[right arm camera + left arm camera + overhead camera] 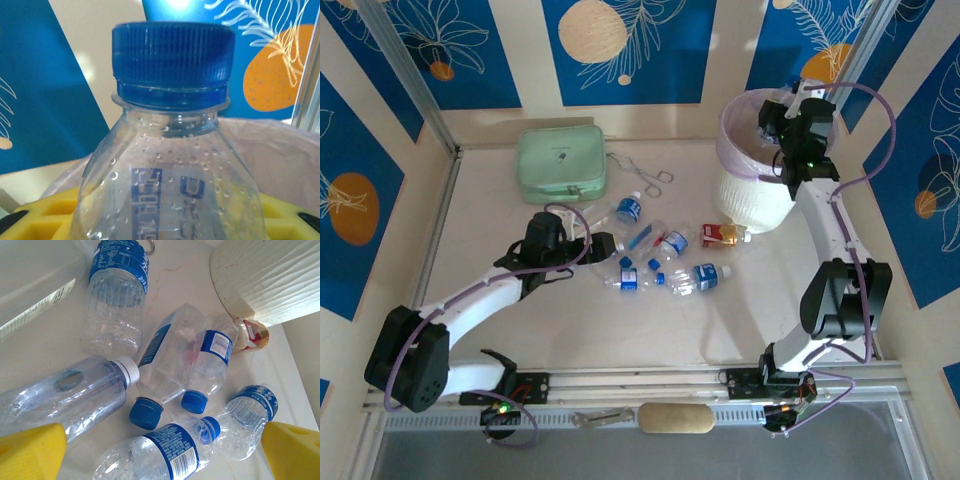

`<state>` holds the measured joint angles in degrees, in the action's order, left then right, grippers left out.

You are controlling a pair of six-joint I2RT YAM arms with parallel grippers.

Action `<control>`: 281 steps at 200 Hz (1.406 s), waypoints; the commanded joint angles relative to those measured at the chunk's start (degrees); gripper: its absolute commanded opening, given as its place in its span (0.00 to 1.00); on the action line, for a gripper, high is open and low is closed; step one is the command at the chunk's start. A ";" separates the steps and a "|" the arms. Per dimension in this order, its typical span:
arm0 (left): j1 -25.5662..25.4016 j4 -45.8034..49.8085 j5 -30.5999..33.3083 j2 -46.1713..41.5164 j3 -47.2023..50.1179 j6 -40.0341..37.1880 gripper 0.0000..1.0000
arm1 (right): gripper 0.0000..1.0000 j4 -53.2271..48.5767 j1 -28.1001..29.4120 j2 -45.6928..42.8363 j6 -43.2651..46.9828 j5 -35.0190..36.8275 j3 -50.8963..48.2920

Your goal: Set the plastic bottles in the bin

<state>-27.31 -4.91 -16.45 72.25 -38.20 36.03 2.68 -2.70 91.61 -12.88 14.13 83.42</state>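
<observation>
On the table (520,320), loose bottles (665,262) lie near the bin (755,205), under the wide-apart left gripper (605,245). The right gripper (782,125) clamps one bottle (170,150) over the bin; centre it before you release.

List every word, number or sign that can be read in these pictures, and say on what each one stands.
Nothing reads clearly enough to quote.
Blue-capped bottle, right wrist view: label letters seen from behind, blurred.
Upper bottle, left wrist view: fine white print, too small.
Lower right bottle there: large white characters, blurred.
Middle bottle: barcode only.
</observation>
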 commanded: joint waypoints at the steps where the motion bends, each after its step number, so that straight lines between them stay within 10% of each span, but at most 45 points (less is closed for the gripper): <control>1: -0.55 1.20 0.71 0.62 -1.72 -1.31 0.99 | 0.43 -2.71 -0.20 1.35 0.08 -1.63 2.56; 93: -0.73 1.63 1.15 0.83 -1.94 -1.23 0.99 | 1.00 -11.68 -0.25 3.49 -1.89 -2.72 11.50; 219: -0.73 -1.61 10.23 -1.89 1.64 2.66 0.99 | 0.99 -14.11 12.80 -21.41 -4.95 -4.04 -11.47; 281: -0.10 -0.98 18.51 -6.20 4.53 4.90 0.99 | 0.99 -27.30 22.77 -27.54 -23.73 -2.26 -27.94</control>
<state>-27.55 -5.13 -2.31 67.53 -34.59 39.62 -17.67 17.47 66.43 -24.99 9.23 60.51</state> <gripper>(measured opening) 0.994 0.991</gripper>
